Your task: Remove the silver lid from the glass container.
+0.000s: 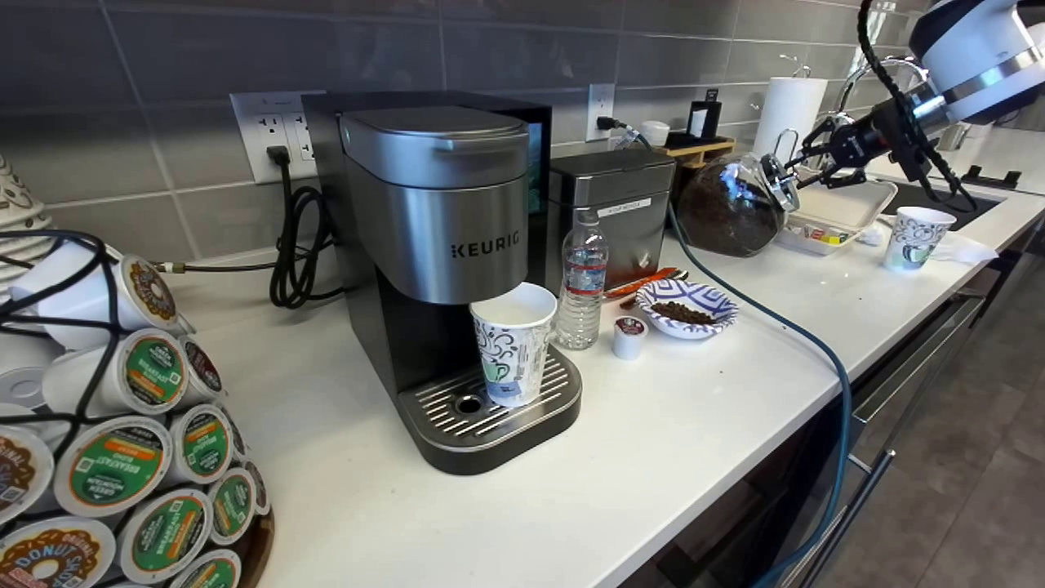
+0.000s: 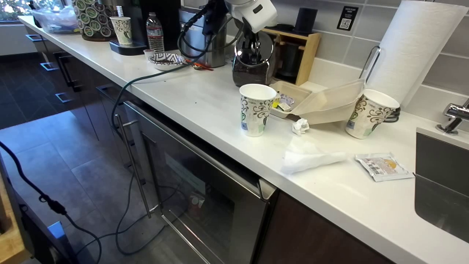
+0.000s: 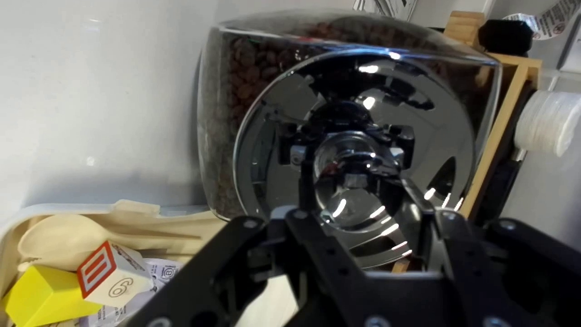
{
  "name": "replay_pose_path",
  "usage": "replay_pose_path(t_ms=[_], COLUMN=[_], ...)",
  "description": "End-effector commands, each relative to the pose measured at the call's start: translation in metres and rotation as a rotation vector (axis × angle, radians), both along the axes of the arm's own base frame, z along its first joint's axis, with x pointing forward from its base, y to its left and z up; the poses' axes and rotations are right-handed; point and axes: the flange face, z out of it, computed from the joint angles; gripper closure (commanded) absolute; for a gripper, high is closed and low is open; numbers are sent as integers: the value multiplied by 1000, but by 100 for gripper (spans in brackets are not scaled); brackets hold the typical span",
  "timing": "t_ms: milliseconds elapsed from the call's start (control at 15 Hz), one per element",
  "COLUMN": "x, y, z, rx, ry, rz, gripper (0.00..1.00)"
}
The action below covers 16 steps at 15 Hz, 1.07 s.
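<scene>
The glass container is a large clear jar (image 1: 722, 216) full of dark coffee beans, standing against the back of the counter. It shows in both exterior views (image 2: 253, 75) and fills the upper middle of the wrist view (image 3: 247, 91). Its tilted mouth is covered by the shiny silver lid (image 1: 782, 184), a mirror-like disc in the wrist view (image 3: 431, 131) with a round knob (image 3: 356, 204) at its centre. My gripper (image 3: 357, 179) has its black fingers against both sides of the knob. In an exterior view the gripper (image 1: 795, 172) reaches the lid from the sink side.
An open takeout box (image 3: 131, 210) with a spoon, packets and small blocks sits beside the jar. A wooden stand (image 2: 308, 60) is close behind it. A metal box (image 1: 614, 171), paper cups (image 1: 918, 237) and a paper towel roll (image 1: 790, 114) stand nearby. A blue cord (image 1: 804, 339) crosses the counter.
</scene>
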Motion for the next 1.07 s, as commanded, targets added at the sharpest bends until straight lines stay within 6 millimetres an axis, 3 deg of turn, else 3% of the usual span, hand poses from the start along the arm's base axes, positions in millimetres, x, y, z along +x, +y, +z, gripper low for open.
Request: replay_pose_path(t_ms=[0, 333, 533, 800, 1000], x=[-19, -50, -76, -101, -113], y=[-19, -36, -29, 29, 86], z=[13, 35, 45, 58, 67], rx=[36, 51, 13, -192, -341], ry=[-14, -48, -8, -21, -61], rz=[1, 9, 54, 205, 293], gripper=[79, 79, 79, 79, 79])
